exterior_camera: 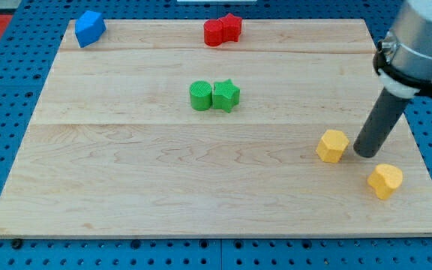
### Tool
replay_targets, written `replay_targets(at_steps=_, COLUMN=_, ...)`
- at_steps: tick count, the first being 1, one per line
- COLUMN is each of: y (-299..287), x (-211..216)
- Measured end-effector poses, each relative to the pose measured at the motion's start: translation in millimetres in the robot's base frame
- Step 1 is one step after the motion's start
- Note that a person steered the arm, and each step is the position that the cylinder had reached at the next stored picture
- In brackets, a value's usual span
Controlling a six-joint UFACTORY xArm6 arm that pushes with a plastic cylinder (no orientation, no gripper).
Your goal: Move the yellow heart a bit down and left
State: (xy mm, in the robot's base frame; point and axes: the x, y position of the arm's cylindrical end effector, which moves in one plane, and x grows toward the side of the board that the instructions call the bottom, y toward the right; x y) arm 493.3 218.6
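Note:
The yellow heart [385,180] lies near the board's bottom right corner. A yellow hexagon block [332,145] lies up and left of it. My tip [366,152] rests on the board between them, just right of the hexagon and up-left of the heart, touching neither as far as I can tell. The dark rod rises up and right to the grey arm [424,41].
A green cylinder [200,96] and a green star [226,95] touch at the board's middle top. A red cylinder [214,33] and a red star [232,27] touch at the top edge. A blue block [90,28] sits at the top left corner. The board's right edge [407,120] is close to the heart.

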Motion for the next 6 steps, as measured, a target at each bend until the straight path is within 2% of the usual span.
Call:
replay_targets(at_steps=3, y=16.6, x=31.1)
replay_targets(at_steps=4, y=51.1, x=32.0)
replay_targets(at_steps=6, y=41.6, x=54.6)
